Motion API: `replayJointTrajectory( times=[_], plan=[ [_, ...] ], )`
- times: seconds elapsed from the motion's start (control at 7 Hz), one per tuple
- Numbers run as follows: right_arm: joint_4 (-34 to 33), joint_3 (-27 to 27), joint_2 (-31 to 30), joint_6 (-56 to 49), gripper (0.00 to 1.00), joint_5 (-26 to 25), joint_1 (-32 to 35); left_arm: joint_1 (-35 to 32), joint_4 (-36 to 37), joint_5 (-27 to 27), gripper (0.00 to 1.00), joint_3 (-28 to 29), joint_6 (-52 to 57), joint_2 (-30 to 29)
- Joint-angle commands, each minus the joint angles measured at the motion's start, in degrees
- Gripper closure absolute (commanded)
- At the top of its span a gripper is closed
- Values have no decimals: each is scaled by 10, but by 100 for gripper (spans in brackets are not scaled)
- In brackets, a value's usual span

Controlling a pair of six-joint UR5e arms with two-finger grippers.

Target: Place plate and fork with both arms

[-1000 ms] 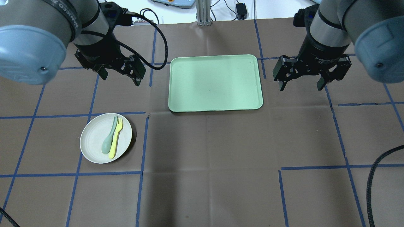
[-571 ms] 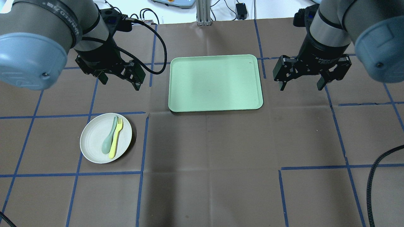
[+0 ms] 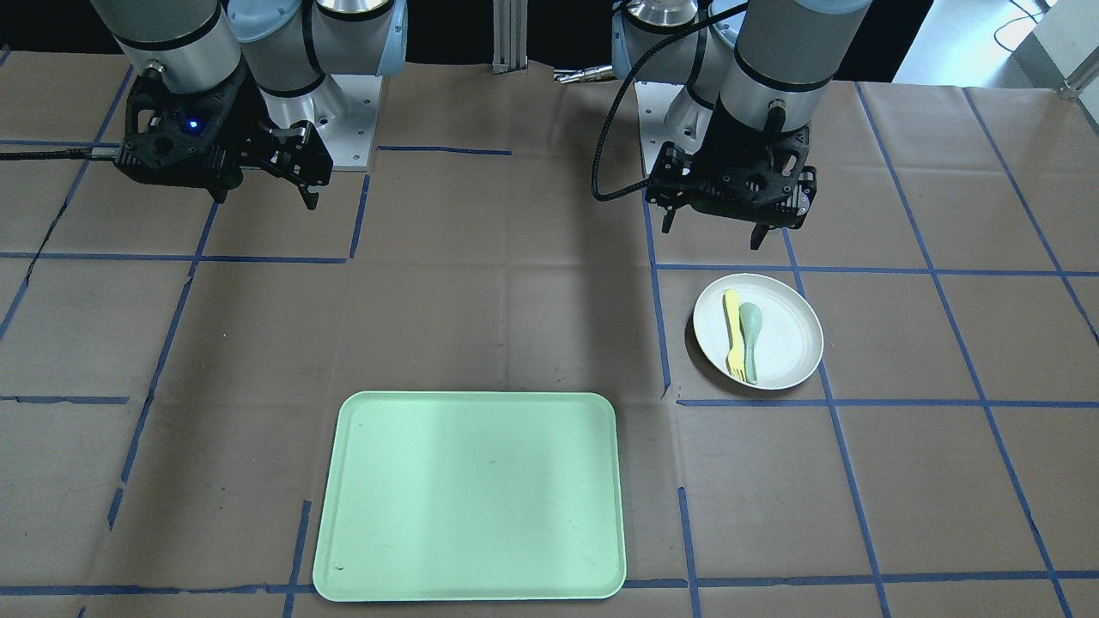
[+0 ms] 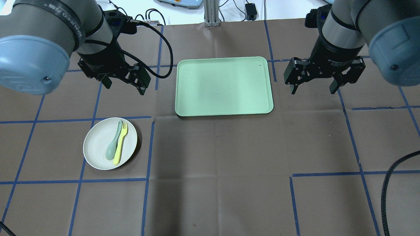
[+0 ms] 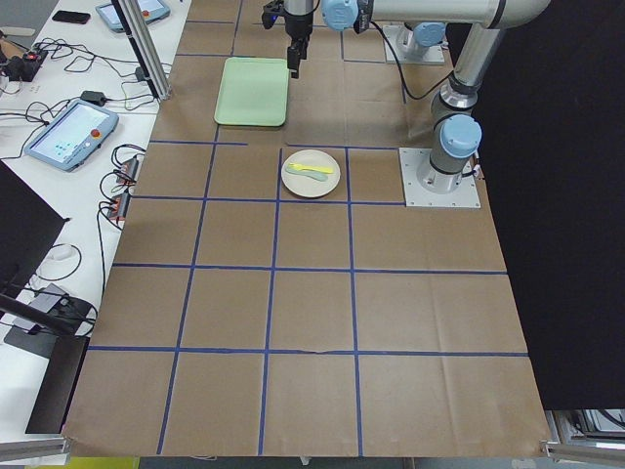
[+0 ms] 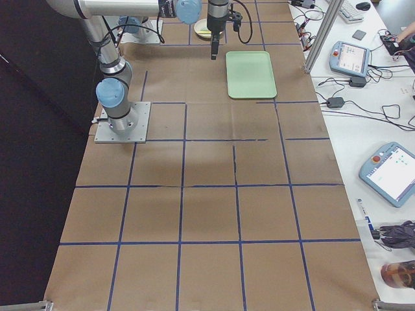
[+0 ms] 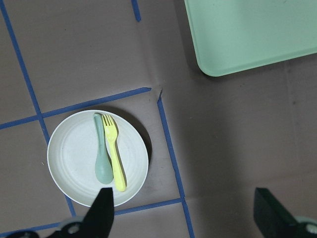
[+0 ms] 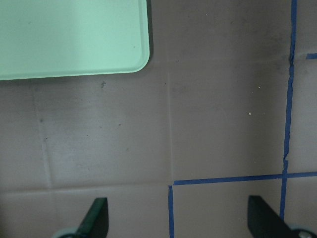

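Note:
The off-white plate (image 4: 96, 144) lies on the table at the left, with the pale yellow fork (image 4: 120, 144) and a grey-green spoon (image 4: 113, 146) side by side on it. My left gripper (image 4: 125, 88) hangs open and empty above the table, beyond the plate and left of the tray. The left wrist view shows the plate (image 7: 74, 153) and the fork (image 7: 114, 153) below its open fingers. My right gripper (image 4: 312, 91) is open and empty, to the right of the tray. In the front view the plate (image 3: 786, 330) is below the left gripper (image 3: 711, 236).
A pale green rectangular tray (image 4: 224, 86) lies empty at the table's far middle, between the two grippers. Brown paper with blue tape lines covers the table. A black cable (image 4: 392, 183) loops in at the near right. Tablets and cables lie beyond the far edge.
My left arm has shifted slightly, bringing its gripper a little toward the plate. The right arm, the plate, the fork and the spoon have not moved.

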Motion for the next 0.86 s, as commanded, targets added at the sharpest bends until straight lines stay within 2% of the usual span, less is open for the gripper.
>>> replayJointTrajectory(
  times=[0.0,0.43,0.71],
  plan=[
    [0,0,0,0,0,0,0,-1,-3,4,0,0,4,1],
    [-1,0,0,0,0,0,-1,2,-4,6,0,-5,4,0],
    [-1,0,0,0,0,0,-1,25,5,6,0,-51,86,1]
  ],
)
